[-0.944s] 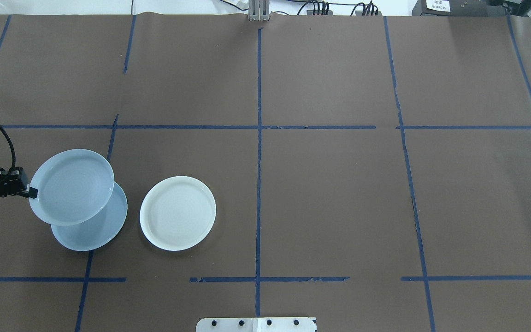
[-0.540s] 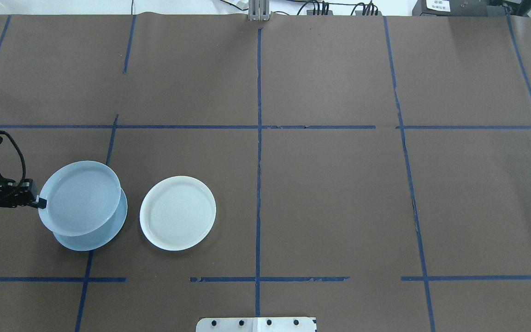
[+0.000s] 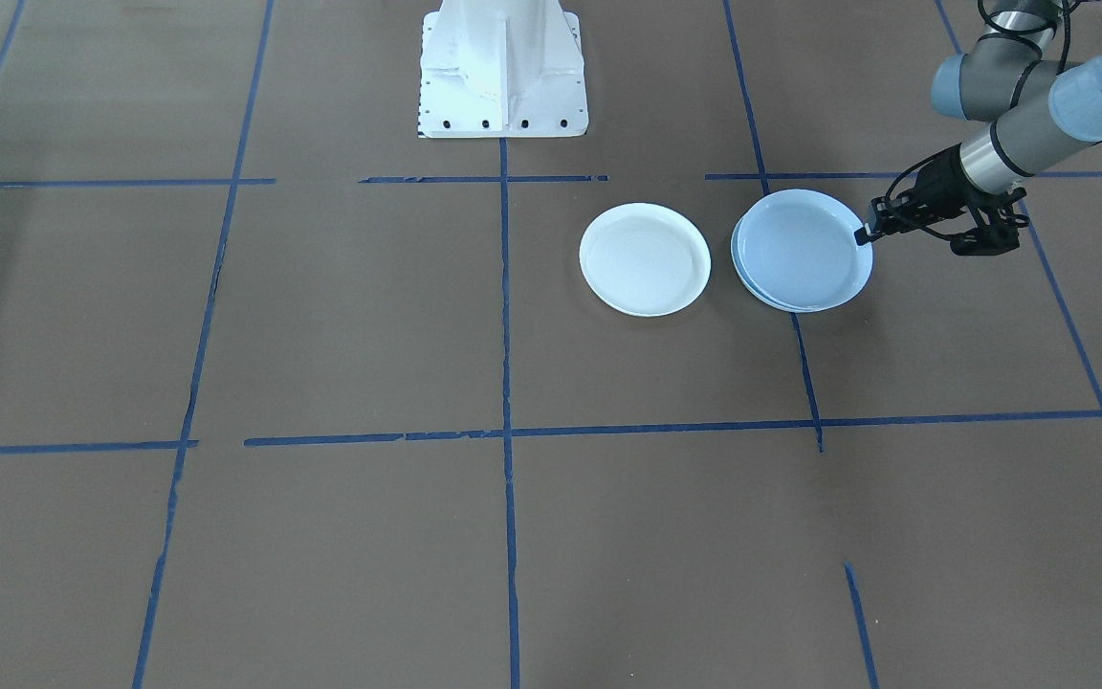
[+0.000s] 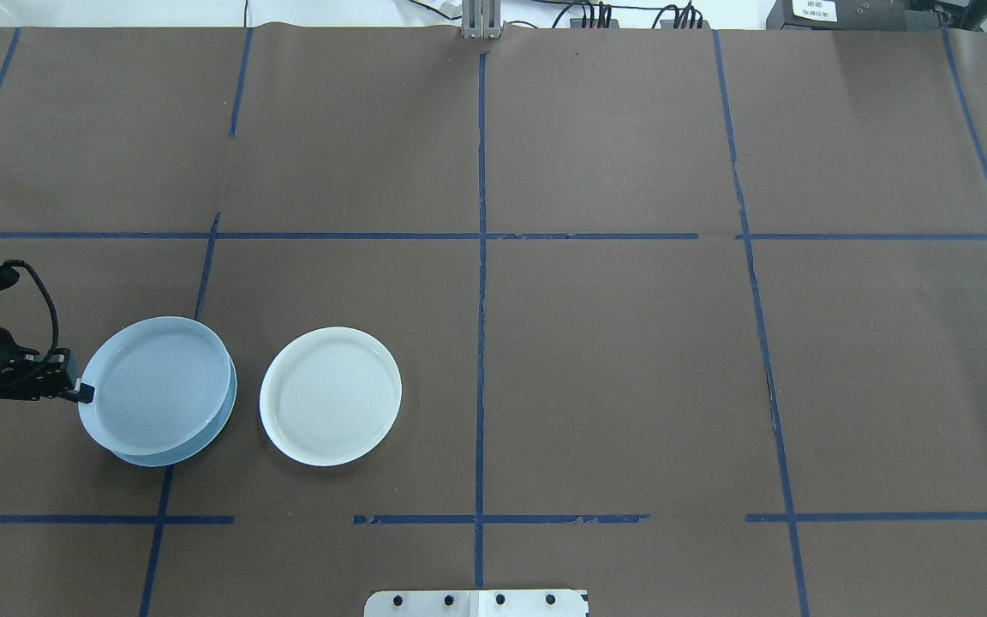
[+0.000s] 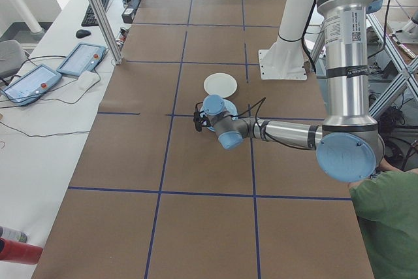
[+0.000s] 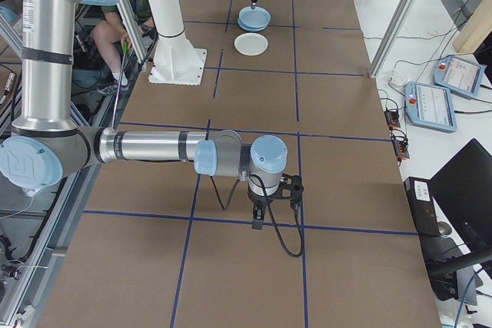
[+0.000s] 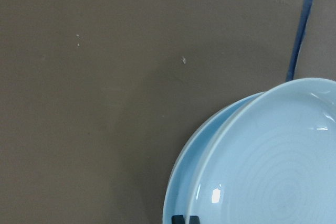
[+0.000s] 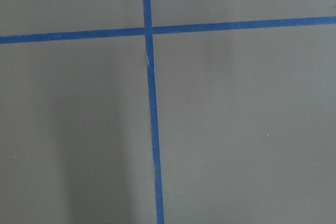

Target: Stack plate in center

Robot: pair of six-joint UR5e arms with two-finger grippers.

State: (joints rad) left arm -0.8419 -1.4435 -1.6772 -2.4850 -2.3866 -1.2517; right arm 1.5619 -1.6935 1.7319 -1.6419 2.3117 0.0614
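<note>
Overhead: ringed plate (image 4: 155,383) level, round

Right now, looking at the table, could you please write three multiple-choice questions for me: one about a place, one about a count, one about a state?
1. Where is the white plate?
A. Beside the blue plates, apart from them
B. Under the blue plates
C. In the right gripper

2. How many plates are visible?
A. Two
B. Three
C. Five

3. What is the left gripper doing?
A. Hanging open far from any plate
B. Holding the rim of the upper blue plate
C. Holding the white plate

Key: 1 A, brown table shows between them; 2 B, two blue, one over the lower blue plate, plus one white; 3 B, it pinches that rim.
</note>
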